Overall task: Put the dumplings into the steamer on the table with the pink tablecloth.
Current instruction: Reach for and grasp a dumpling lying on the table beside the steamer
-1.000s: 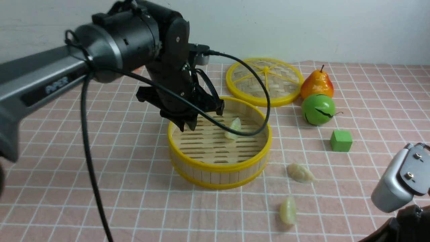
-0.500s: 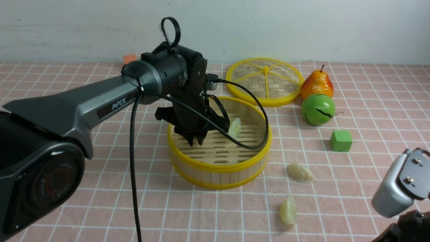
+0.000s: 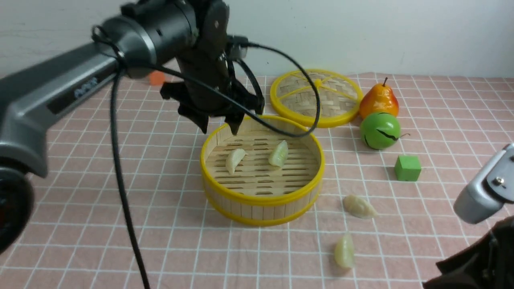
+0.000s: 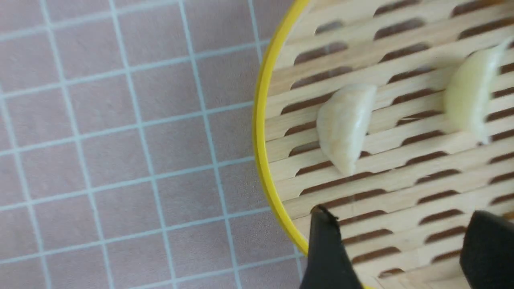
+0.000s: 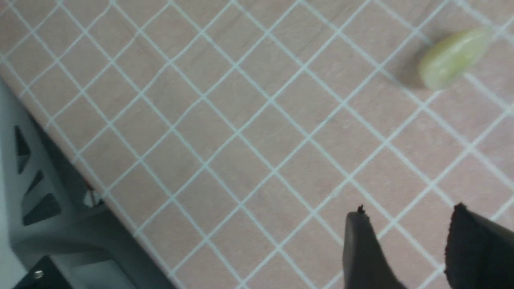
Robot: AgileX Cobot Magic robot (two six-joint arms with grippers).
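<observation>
- The left gripper (image 3: 219, 127) hangs in the upper middle of the front view, over the far-left rim of the steamer (image 3: 261, 199). Its jaws are apart with nothing between them.
- The right gripper (image 5: 417, 249) also has its jaws spread and empty. It hangs high over bare pink tablecloth (image 5: 225, 132), near the table's edge at the lower left of the right wrist view.
- Risk: one left fingertip looks to be right above the yellow rim, though blur makes this uncertain. Coming down from there could knock the rim and shift the basket.
- Risk: the arm's cable (image 3: 318, 100) loops across the steamer's far-right rim. A sideways swing might catch it and drag or tip the basket.
- Risk: the loose dumplings are small, rounded and probably slick. An off-centre pinch could squirt one away, or catch the wrinkled cloth.
- The steamer, at the frame's centre, holds two dumplings on its slatted floor. The cream dumpling (image 3: 235, 159) lies left of centre and the yellow-green dumpling (image 3: 279, 153) just to its right, the two a little apart.
- Two more lie on the table (image 3: 80, 200), to the lower right of the steamer. The pale dumpling (image 3: 358, 206) is near its wall and the greenish dumpling (image 3: 345, 251) lower, well apart from the right gripper.
- The woven lid (image 3: 313, 94) lies flat behind the steamer, holding nothing.
- To the right stand a pear (image 3: 379, 100), a green round fruit (image 3: 380, 130) and a green cube (image 3: 407, 167).
</observation>
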